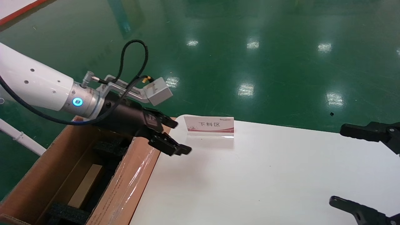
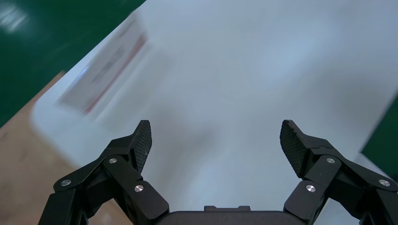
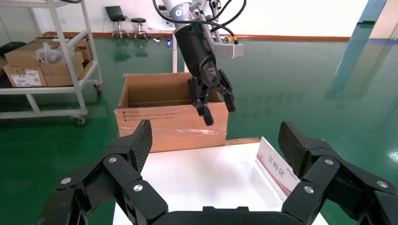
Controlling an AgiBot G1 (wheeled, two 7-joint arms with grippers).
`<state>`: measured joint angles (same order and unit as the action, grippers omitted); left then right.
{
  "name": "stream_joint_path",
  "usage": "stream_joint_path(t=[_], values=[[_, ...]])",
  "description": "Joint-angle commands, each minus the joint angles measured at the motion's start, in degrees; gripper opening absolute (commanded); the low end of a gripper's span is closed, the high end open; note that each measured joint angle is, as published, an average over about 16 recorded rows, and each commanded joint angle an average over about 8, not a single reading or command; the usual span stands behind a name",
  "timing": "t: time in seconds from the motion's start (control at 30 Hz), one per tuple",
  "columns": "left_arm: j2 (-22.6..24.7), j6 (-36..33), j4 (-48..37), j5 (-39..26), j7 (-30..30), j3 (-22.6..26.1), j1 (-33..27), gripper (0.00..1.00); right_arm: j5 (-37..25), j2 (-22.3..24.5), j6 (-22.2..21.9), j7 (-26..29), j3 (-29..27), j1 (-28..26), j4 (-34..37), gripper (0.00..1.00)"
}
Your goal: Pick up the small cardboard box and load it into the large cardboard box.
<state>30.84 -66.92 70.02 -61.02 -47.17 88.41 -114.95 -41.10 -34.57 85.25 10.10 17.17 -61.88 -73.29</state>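
The large cardboard box (image 1: pixel 40 175) stands open at the table's left end, with a taped flap (image 1: pixel 131 178) and black foam (image 1: pixel 109 147) inside; it also shows in the right wrist view (image 3: pixel 173 122). A flat tan box face (image 1: pixel 86 184), which looks like the small cardboard box, lies inside it between the foam pieces. My left gripper (image 1: pixel 180 137) is open and empty. It hangs over the table's left edge, just past the box's flap, and also shows in its own view (image 2: pixel 216 133). My right gripper (image 1: pixel 339 165) is open and empty at the table's right side.
A white-and-red sign card (image 1: pixel 209 125) stands at the back edge of the white table (image 1: pixel 250 181). A green floor surrounds the table. A white shelf cart (image 3: pixel 47 61) with cartons stands far off beyond the box.
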Motion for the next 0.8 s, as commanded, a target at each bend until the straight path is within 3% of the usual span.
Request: stream_joint_path(t=[0.03, 0.8], values=[[0.2, -1.0, 0.2, 1.0, 1.9, -3.7, 2.8, 1.0, 0.0, 0.0, 0.0, 0.0, 0.0, 0.0, 0.0, 1.0], [2.7, -12.1, 2.3, 12.3, 23.4, -46.6, 34.4, 1.0, 0.0, 0.0, 0.0, 0.0, 0.1, 0.0, 0.0, 1.0]])
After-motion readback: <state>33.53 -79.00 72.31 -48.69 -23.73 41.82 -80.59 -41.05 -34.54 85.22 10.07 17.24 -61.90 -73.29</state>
